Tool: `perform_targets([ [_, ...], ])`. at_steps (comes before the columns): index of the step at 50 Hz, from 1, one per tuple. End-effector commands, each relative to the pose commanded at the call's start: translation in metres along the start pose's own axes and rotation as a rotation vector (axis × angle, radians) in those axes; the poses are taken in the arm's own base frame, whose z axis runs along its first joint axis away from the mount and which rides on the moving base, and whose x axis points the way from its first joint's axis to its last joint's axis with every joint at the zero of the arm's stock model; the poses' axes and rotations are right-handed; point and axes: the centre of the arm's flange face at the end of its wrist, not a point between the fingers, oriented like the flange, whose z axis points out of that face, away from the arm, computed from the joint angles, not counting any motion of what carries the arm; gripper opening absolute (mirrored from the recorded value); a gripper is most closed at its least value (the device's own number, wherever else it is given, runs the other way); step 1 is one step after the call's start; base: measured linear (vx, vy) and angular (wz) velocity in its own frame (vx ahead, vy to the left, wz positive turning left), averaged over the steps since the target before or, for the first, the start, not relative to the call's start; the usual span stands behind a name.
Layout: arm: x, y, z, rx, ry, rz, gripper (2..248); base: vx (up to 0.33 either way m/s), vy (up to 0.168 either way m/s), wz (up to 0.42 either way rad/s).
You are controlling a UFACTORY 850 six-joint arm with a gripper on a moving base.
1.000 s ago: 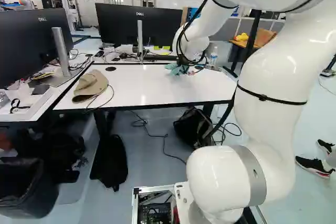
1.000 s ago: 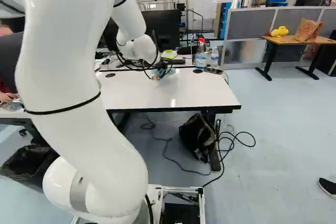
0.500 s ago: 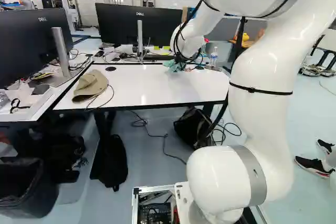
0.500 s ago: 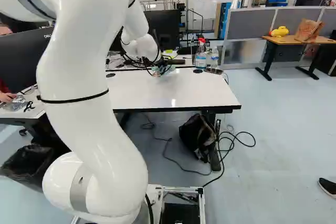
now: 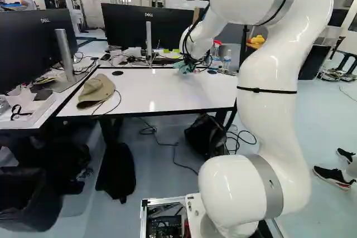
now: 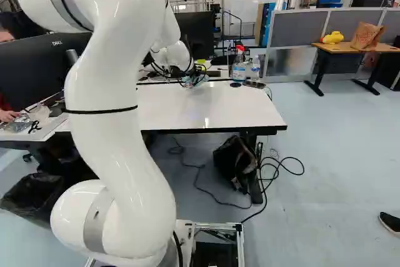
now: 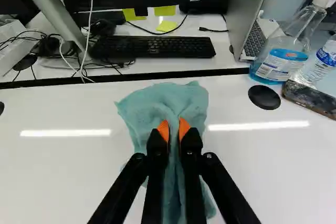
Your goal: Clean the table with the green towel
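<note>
Two monitors (image 5: 125, 26) in the left base view, one beyond the white table (image 5: 150, 90), one to its left. Shows a tan cap (image 5: 96, 91) at the tabletop's left end, well apart from the gripper (image 5: 193, 66) and green towel (image 5: 183, 67) near the far edge. In the right base view, has a spray bottle (image 6: 239, 68) and water bottle (image 6: 255, 69) upright near the far right corner. In the wrist view, pinches the towel between both orange pads (image 7: 164, 129), fanned end pointing toward the keyboard (image 7: 157, 47), long axis running ahead from the fingers. Includes a black disc (image 7: 264, 97) and open laptop (image 7: 248, 14), apart from the towel.
</note>
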Motion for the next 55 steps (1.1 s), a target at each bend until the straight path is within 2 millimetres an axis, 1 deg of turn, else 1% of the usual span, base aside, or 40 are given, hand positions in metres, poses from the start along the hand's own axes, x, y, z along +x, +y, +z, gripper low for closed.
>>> perform_targets([
  [5, 0.0, 0.0, 0.0, 0.0, 0.0, 0.0, 42, 0.0, 0.0, 0.0],
  [6, 0.0, 0.0, 0.0, 0.0, 0.0, 0.0, 60, 0.0, 0.0, 0.0],
  [11, 0.0, 0.0, 0.0, 0.0, 0.0, 0.0, 60, 0.0, 0.0, 0.0],
  [12, 0.0, 0.0, 0.0, 0.0, 0.0, 0.0, 94, 0.0, 0.0, 0.0],
  [16, 0.0, 0.0, 0.0, 0.0, 0.0, 0.0, 94, 0.0, 0.0, 0.0],
  [17, 0.0, 0.0, 0.0, 0.0, 0.0, 0.0, 130, 0.0, 0.0, 0.0],
  [21, 0.0, 0.0, 0.0, 0.0, 0.0, 0.0, 130, 0.0, 0.0, 0.0],
  [22, 0.0, 0.0, 0.0, 0.0, 0.0, 0.0, 165, 0.0, 0.0, 0.0],
  [27, 0.0, 0.0, 0.0, 0.0, 0.0, 0.0, 165, 0.0, 0.0, 0.0],
  [28, 0.0, 0.0, 0.0, 0.0, 0.0, 0.0, 203, 0.0, 0.0, 0.0],
  [32, 0.0, 0.0, 0.0, 0.0, 0.0, 0.0, 203, 0.0, 0.0, 0.0],
  [33, 0.0, 0.0, 0.0, 0.0, 0.0, 0.0, 240, 0.0, 0.0, 0.0],
  [37, 0.0, 0.0, 0.0, 0.0, 0.0, 0.0, 240, 0.0, 0.0, 0.0],
  [38, 0.0, 0.0, 0.0, 0.0, 0.0, 0.0, 247, 0.0, 0.0, 0.0],
  [50, -0.0002, 0.0, -0.0003, 0.0, 0.0, 0.0, 247, 0.0, 0.0, 0.0],
  [55, -0.0024, 0.0011, -0.0041, -0.001, -0.003, 0.001, 247, 0.0, 0.0, 0.0],
])
